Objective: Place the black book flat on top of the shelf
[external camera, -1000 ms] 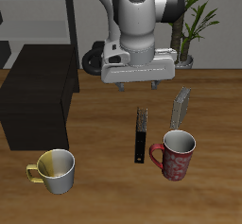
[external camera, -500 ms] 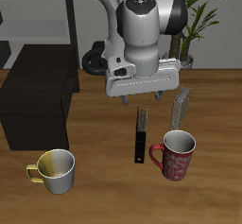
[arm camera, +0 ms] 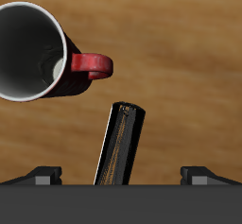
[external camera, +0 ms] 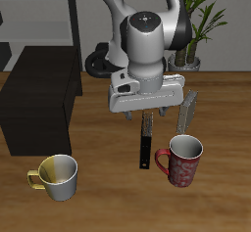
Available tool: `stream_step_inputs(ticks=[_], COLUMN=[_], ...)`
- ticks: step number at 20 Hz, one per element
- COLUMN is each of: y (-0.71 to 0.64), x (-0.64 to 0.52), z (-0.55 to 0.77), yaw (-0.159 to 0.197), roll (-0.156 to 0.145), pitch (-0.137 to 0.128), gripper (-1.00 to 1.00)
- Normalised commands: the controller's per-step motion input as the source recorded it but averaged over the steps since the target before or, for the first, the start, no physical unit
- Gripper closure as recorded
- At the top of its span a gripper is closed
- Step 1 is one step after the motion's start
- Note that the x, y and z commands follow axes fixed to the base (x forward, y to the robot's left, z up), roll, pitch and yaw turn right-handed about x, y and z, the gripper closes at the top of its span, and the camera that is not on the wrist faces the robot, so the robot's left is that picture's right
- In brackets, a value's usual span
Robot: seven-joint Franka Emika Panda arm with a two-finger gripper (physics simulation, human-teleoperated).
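On the table, shelf point(external camera: 37, 97) well apart from black book point(external camera: 146, 140), yellow mug point(external camera: 56, 176) nearer front edge, gripper point(external camera: 146, 114) above book, fingers apart, book upright beside red mug point(external camera: 180, 160).

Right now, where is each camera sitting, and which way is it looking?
Exterior view: sits in front of the table and above it, looking back at the robot; shows the arm and gripper over the black book, plus the shelf.
Wrist view: rides on the gripper, looking down at the table; two dark fingertips show at the frame's edge.
Both views show the black book and the red mug.
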Motion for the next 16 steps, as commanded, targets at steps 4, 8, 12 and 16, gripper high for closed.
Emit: stream_step_inputs(ticks=[4, 8, 12, 16], y=[-0.01, -0.06, -0.03, -0.02], x=[0.04, 0.07, 0.03, 0.02], z=[-0.26, -0.32, -0.24, -0.33], yaw=[-0.011, -0.014, -0.015, 0.001], roll=[-0.001, -0.016, -0.004, 0.015], pitch=[0.029, 0.046, 0.040, 0.067], gripper=[-1.00, -1.00, -1.00, 1.00])
